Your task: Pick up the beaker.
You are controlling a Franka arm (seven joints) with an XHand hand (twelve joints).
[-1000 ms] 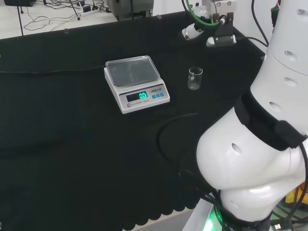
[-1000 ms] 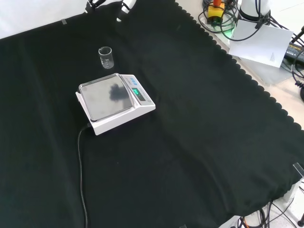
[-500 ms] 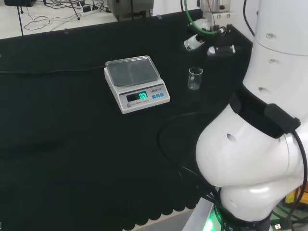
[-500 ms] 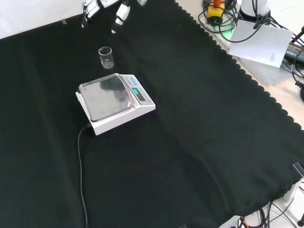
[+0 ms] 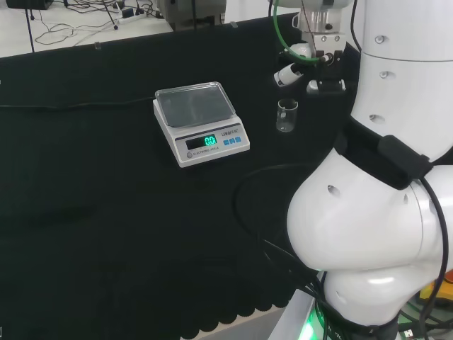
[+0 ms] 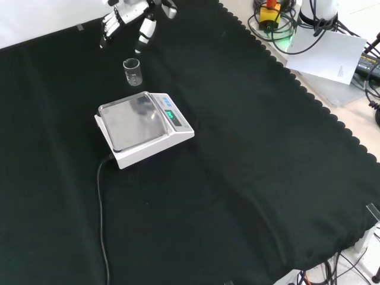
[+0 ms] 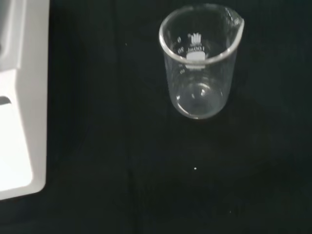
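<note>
A small clear glass beaker [image 5: 287, 115] stands upright and empty on the black cloth, to the right of the scale in the head view. The front view has the beaker [image 6: 132, 72] just behind the scale, and the wrist view looks down into the beaker [image 7: 200, 63]. The black and white hand [image 5: 313, 53] hangs above and just beyond the beaker, open, with its fingers [image 5: 287, 74] spread and holding nothing. In the front view the hand [image 6: 127, 13] comes in from the top, its fingers [image 6: 144, 32] pointing down on either side above the beaker without touching it.
A white electronic scale [image 5: 200, 122] with a steel pan and a lit display stands beside the beaker; the scale [image 6: 142, 127] has a cable running toward the front view's bottom. The scale's edge [image 7: 19, 97] lies close to the beaker in the wrist view. The arm's white links [image 5: 375, 212] stand at the head view's right.
The hand has moved down and closer to the beaker, with more of its fingers in sight in the front view. The arm's links have swung. The beaker and scale have not moved.
</note>
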